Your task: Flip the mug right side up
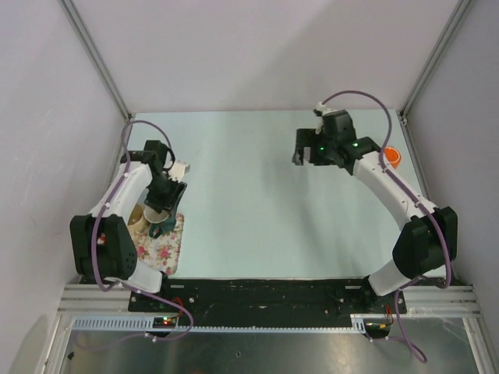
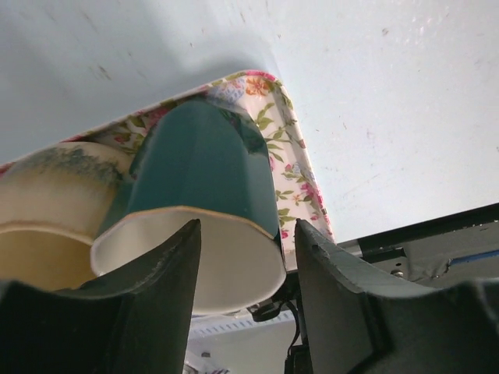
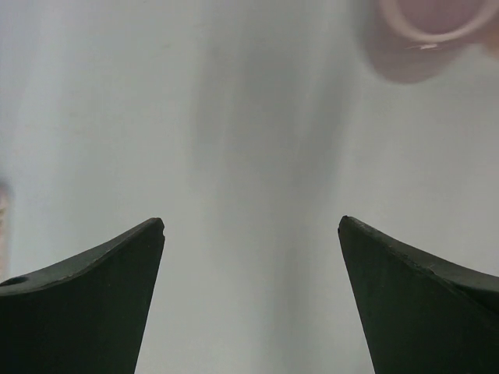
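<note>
Green-glazed ceramic mug (image 2: 203, 164), cream inside, seems to stand mouth-up on the floral tray (image 2: 292, 167), lower left of the top view, touching a tan mug (image 2: 54, 187). Left gripper (image 2: 245, 230) jaws straddle its rim, parted and not pinching, probably to leave it standing. The right gripper (image 3: 251, 226) gapes in motion above the bench (image 3: 249, 117).

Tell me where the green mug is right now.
The green mug is on the floral tray at the table's near left, beside a tan cup, its rim right under the left gripper.
</note>
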You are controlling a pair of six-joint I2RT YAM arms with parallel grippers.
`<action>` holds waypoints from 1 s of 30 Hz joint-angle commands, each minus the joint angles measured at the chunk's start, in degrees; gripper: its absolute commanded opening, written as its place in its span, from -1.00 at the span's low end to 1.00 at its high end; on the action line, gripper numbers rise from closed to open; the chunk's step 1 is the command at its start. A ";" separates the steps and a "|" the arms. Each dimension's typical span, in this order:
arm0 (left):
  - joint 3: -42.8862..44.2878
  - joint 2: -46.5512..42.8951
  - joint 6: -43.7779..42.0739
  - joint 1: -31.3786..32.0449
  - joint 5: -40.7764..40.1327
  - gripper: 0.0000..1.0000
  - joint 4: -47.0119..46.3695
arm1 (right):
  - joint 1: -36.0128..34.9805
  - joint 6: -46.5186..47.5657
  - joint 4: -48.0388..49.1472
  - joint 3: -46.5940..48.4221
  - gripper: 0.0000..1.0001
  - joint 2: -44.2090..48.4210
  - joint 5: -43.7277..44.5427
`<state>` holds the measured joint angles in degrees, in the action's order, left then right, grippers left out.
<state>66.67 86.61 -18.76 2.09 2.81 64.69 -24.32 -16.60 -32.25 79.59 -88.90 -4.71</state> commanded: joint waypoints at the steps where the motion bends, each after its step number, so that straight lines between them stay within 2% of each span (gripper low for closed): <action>1: 4.37 -5.17 -1.95 -0.16 1.26 0.13 1.14 | 8.63 13.07 -2.13 0.35 0.99 -0.17 3.40; 7: 9.43 -9.11 -3.10 -0.17 5.01 0.16 4.22 | 19.13 21.86 3.73 2.62 0.90 -8.18 4.58; 10: 12.84 -10.86 -3.39 -0.16 6.91 0.20 5.62 | 22.31 23.09 3.59 7.87 0.72 -14.28 4.47; 12: 14.73 -11.51 -3.41 -0.15 7.27 0.21 5.89 | 23.02 24.29 2.30 11.49 0.56 -18.76 3.73; 15: 16.23 -11.37 -2.97 -0.15 7.32 0.22 5.97 | 23.23 25.17 2.26 14.68 0.45 -23.76 2.74; 20: 17.32 -10.71 -1.62 -0.15 7.64 0.22 6.24 | 23.46 25.27 2.84 19.97 0.17 -30.80 7.77; 26: 18.94 -9.86 -0.89 -0.16 7.91 0.22 6.70 | 23.13 25.82 3.01 25.91 0.07 -38.21 7.20; 28: 19.59 -9.55 -0.61 -0.16 8.09 0.22 6.84 | 22.94 25.63 3.30 26.72 -0.10 -39.27 6.98; 29: 19.96 -9.49 -0.46 -0.20 8.18 0.22 6.98 | 22.93 25.60 3.18 27.18 -0.31 -39.61 6.77; 30: 20.37 -9.47 -0.29 -0.18 8.22 0.22 7.23 | 22.92 25.58 2.73 27.49 -0.63 -39.78 6.79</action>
<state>83.59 77.08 -20.18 2.07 9.47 71.07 -1.04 8.71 -30.94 103.35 -127.33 1.23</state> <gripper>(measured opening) 0.608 0.410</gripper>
